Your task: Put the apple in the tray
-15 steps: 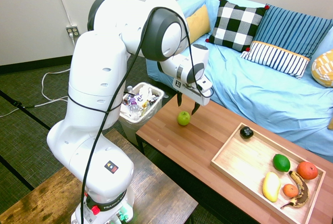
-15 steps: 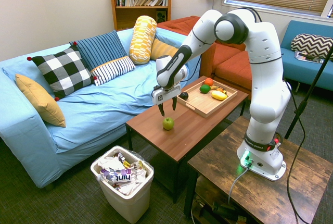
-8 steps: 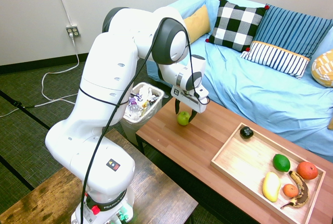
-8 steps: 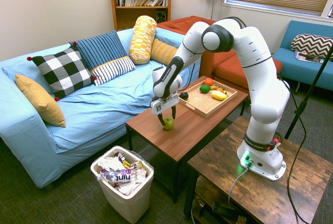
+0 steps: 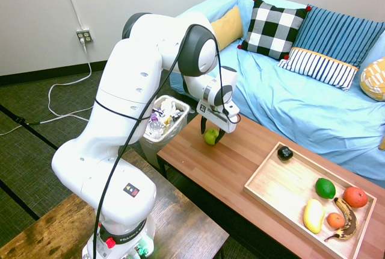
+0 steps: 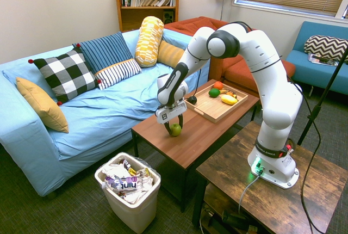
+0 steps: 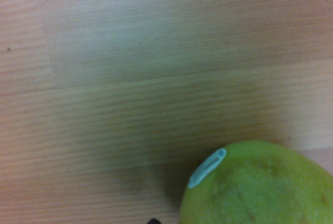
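White arm bent over at the elbow, wrist pointing straight down. Gripper (image 5: 212, 135) low, fingers (image 6: 167, 127) spread apart and pointing downward, not closed.

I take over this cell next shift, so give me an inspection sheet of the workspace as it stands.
Surface: reddish-brown table, apple end bare around the fruit.
Job's things: apple on the table near the end by the bin; tray at the far end, apple not in it.
Clutter: tray holds a lime, orange, lemon, banana, a small orange fruit and a dark object.
Grippers: gripper down over the apple, fingers either side, open.
Cables: white cable on the floor to a wall socket.
Surroundings: blue sofa with cushions, full bin, bookshelf.
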Tool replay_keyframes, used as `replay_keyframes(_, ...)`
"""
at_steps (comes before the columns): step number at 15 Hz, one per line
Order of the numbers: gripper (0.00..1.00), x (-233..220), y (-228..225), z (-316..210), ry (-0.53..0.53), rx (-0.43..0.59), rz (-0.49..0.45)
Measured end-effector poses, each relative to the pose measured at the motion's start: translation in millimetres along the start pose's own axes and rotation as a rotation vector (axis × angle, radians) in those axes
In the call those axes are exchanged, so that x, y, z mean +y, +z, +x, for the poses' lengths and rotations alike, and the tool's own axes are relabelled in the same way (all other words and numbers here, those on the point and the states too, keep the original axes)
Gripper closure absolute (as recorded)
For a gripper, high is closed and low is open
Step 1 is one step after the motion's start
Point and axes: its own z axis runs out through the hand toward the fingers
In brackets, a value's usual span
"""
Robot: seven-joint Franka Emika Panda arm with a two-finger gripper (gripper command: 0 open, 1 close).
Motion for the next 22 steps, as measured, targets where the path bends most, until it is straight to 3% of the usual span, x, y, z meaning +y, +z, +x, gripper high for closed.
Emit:
replay_keyframes(3,1.00,-3.3,-8.8,0.2,0.006,0.011,0.009)
replay_keyframes(7,1.00,9.4,-70.5,23.9,0.050,0.051,0.061)
replay_keyframes(13,1.00,89.3,-142.7,117.7,0.219,0.105,0.164)
replay_keyframes(17,1.00,164.6,-148.7,188.9,0.317,0.104,0.202)
replay_keyframes(22,1.00,240.0,-117.1,266.3,0.419,0.068,0.231)
